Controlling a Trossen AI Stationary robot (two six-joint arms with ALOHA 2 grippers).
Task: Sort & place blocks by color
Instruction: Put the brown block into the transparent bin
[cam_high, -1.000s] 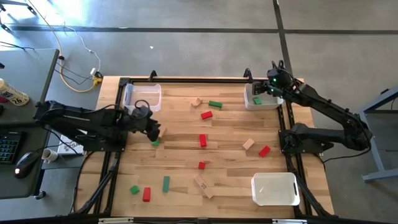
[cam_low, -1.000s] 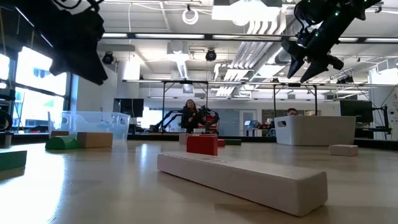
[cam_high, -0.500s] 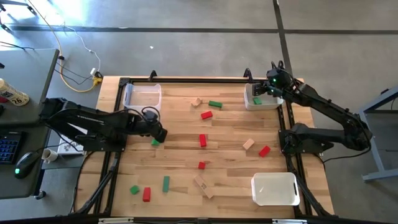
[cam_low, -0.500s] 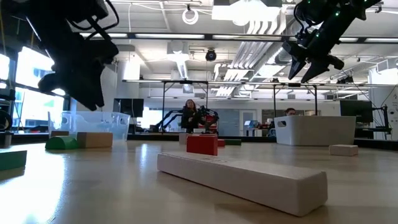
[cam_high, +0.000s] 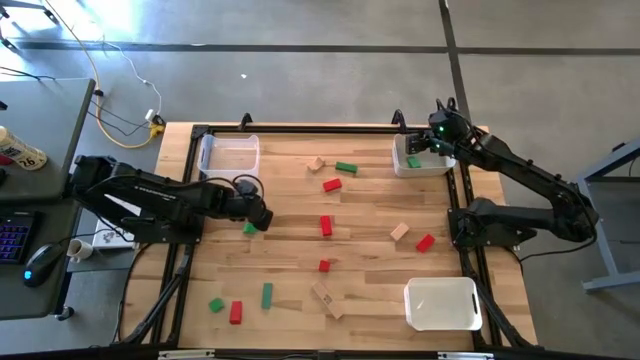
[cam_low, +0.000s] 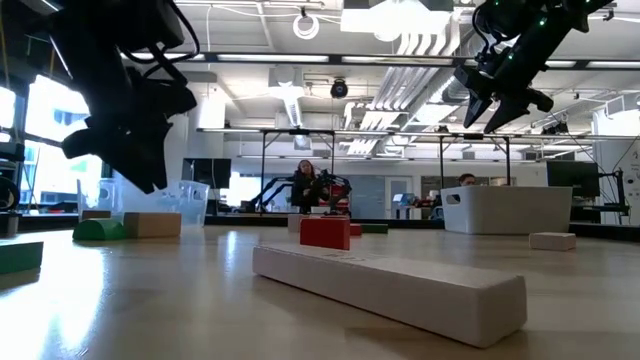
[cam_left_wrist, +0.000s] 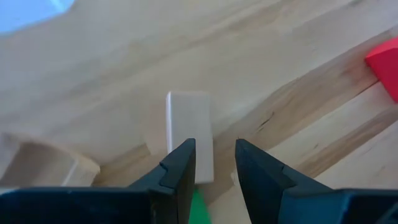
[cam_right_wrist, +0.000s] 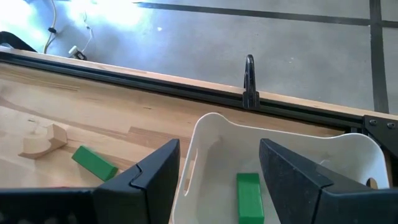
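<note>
Over the left half of the wooden surface (cam_high: 360, 240), the left tool (cam_high: 258, 216) hangs low above a small plain tan wooden block (cam_left_wrist: 189, 134) lying just beside a green wooden block (cam_high: 249, 229), its fingers part open and empty, the left one over the tan piece's near end. This looks like the approach to a pick; the next move calls for a short descent and a squeeze without catching the green neighbour. At the far right, the right tool (cam_high: 428, 141) waits part open and empty over a white plastic bin (cam_right_wrist: 205, 134) holding a green bar (cam_right_wrist: 249, 196). Red, green and tan blocks lie scattered mid-surface, well apart, leaving open lanes; a clear plastic bin (cam_high: 229, 156) sits near the far-left edge.
</note>
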